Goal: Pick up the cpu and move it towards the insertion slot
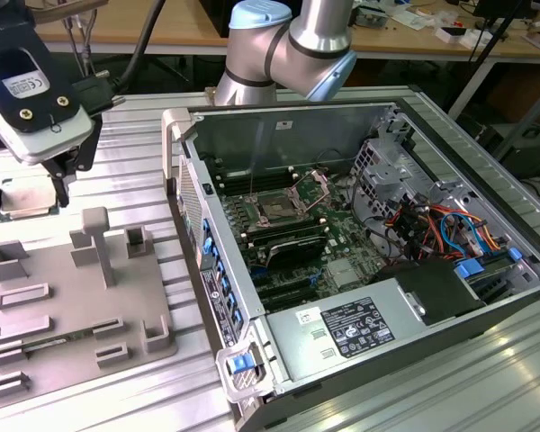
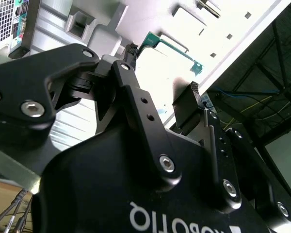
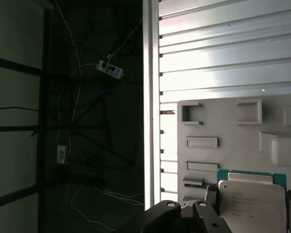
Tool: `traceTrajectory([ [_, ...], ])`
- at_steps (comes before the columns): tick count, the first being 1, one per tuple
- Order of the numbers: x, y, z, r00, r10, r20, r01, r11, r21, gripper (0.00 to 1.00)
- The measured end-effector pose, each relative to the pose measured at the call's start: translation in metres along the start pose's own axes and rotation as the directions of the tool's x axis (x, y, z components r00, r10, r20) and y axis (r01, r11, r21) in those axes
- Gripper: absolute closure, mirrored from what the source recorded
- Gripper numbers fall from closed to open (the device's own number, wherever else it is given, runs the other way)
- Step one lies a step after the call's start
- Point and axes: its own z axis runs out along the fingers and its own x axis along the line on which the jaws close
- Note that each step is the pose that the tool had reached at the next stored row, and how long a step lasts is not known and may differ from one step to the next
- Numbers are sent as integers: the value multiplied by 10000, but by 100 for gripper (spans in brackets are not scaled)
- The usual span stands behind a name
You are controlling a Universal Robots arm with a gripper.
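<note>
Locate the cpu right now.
The cpu is held in the gripper at the exterior view's far left, over the grey tray, well apart from the insertion slot inside the computer case.

Grey plastic tray [image 1: 72, 306] lay flat on ribbed aluminium table [image 1: 135, 153], raised blocks and rectangular recesses across its top. Just beside it, toward exterior view's right, open computer case [image 1: 279, 121] lay on its side, innards exposed. Grey power supply [image 1: 360, 328] with white label sat at near end. Orange and blue cables [image 1: 432, 220] bunched beside metal drive cage [image 1: 387, 162]. Wooden desks [image 1: 162, 27] stood behind.
</note>
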Motion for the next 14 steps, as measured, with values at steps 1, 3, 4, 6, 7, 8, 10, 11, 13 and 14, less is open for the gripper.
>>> traceTrajectory([
  [1, -7, 0, 0, 10000, 0, 0, 0, 10000, 0, 45],
  [3, -25, 0, 0, 10000, 0, 0, 0, 10000, 0, 45],
  [4, -33, 0, 0, 10000, 0, 0, 0, 10000, -1, 45],
  [6, -58, -1, -2, 10000, 0, -1, 0, 10000, 1, 45],
  [7, -65, -1, -2, 10000, 0, -1, 0, 10000, 0, 45],
  [8, -72, -1, -2, 10000, 1, 0, -1, 10000, 0, 45],
  [10, -88, -1, -2, 10000, 1, 0, -1, 10000, 0, 45],
  [11, -96, -1, -2, 10000, 1, 0, -1, 10000, 0, 45],
  [13, -125, -1, -3, 10000, 1, -1, -1, 10000, 0, 45],
  [14, -141, -1, -4, 10000, 1, -1, -1, 10000, 1, 45],
])
